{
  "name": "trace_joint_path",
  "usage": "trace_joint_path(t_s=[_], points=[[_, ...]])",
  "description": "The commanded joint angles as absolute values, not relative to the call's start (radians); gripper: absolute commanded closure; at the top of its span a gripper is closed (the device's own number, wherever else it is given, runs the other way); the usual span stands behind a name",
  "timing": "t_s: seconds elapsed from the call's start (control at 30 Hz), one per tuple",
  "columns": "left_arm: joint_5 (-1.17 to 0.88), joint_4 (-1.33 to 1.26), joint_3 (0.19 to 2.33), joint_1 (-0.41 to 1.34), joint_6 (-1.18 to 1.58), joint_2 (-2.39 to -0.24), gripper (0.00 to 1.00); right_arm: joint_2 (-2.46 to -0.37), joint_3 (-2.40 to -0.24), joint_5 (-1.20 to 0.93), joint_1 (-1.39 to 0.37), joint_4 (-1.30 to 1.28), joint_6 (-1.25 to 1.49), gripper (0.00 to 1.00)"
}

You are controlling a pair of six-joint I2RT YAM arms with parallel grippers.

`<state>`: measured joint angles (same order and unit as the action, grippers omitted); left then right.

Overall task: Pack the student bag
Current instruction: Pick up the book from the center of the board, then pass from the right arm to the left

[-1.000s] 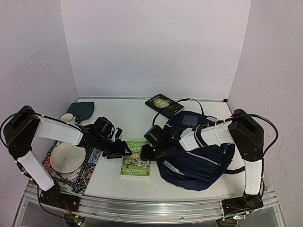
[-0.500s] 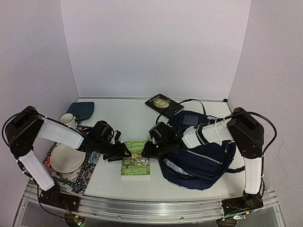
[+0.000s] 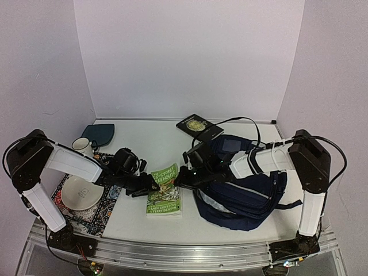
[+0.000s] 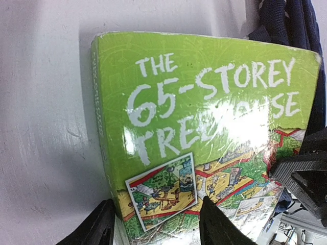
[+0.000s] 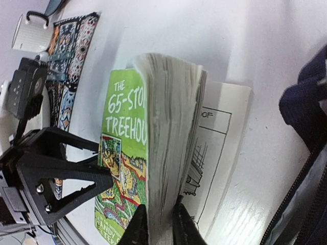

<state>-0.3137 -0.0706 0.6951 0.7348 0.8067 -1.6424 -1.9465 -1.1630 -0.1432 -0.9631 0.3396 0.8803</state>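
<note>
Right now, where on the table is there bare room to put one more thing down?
Two patches of the table are bare: at the back, between the teal pouch and the black book; and along the near edge, between the patterned mat and the student bag. The middle is crowded: the left gripper and the right gripper meet at the green book.

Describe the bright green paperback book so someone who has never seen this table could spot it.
Find the large navy-blue fabric backpack on the right of the white table. Directly left of it, near the table's front, is the bright green paperback book. Unlike the black book near the back wall, its cover reads The 65-Storey Treehouse in white.
</note>
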Motion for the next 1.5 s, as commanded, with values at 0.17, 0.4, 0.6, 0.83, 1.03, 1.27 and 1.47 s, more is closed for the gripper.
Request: trace_joint_path(t_s=[0.17,0.4,0.6,0.83,1.03,1.27,1.47], points=[[-0.275,-0.173,0.649,0.759,0.835,-1.534,0.40,-1.905,-1.107,-0.265,-0.951,0.525,0.955,1.00],[-0.187,-0.207,0.591,0.759,0.889,-1.397,0.20,-1.825,-1.053,-0.261,-0.927,0.632,1.006,1.00],[-0.116,-0.238,0.530,0.759,0.937,-1.262,0.02,-1.741,-1.041,-0.246,-0.911,0.697,1.027,1.00],[-0.121,-0.355,0.455,0.758,1.012,-1.168,0.00,-1.636,-1.041,-0.229,-0.898,0.745,1.032,1.00],[-0.143,-0.533,0.385,0.759,1.065,-1.112,0.00,-1.557,-1.036,-0.184,-0.894,0.787,1.027,1.00],[-0.172,-0.709,0.365,0.766,1.084,-1.122,0.01,-1.507,-1.045,-0.162,-0.894,0.854,1.020,1.00],[-0.200,-0.811,0.398,0.780,1.085,-1.195,0.01,-1.505,-1.061,-0.153,-0.894,0.929,1.029,1.00]])
